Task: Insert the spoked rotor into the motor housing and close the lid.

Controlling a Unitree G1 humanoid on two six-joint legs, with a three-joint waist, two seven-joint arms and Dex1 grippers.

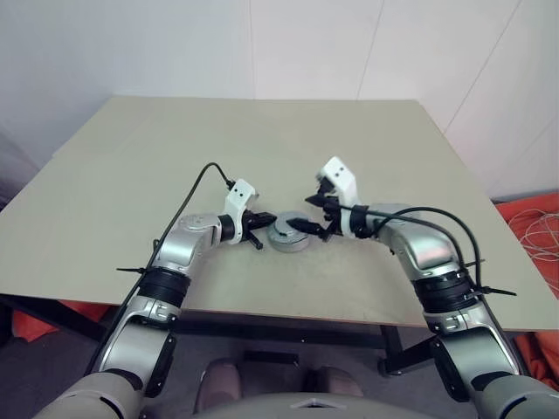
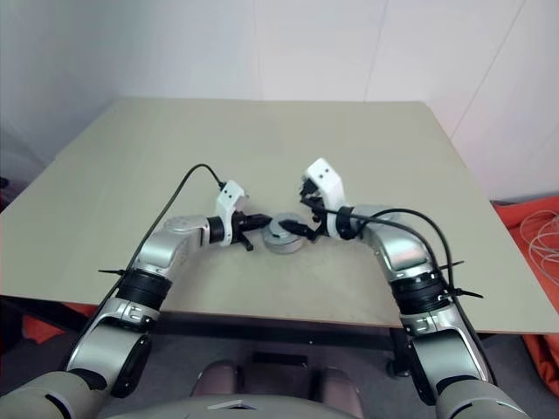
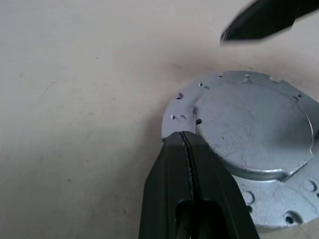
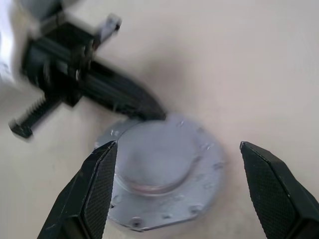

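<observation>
The grey metal lid (image 1: 288,232) lies flat and closed over the motor housing (image 1: 289,246) near the table's front middle, so the housing's inside is hidden. The spoked rotor is hidden. My left gripper (image 1: 269,218) is shut, and its tip (image 3: 183,135) rests at the lid's (image 3: 254,129) left rim with nothing between the fingers. My right gripper (image 1: 316,216) hovers open just right of and above the lid (image 4: 159,169), its fingers spread narrower than the disc and clear of it. The right wrist view also shows the left gripper (image 4: 149,112) at the lid's edge.
The beige table (image 1: 262,148) stretches wide behind and to both sides of the assembly. Its front edge (image 1: 288,316) runs close below my arms. Orange material (image 1: 537,227) lies on the floor to the right.
</observation>
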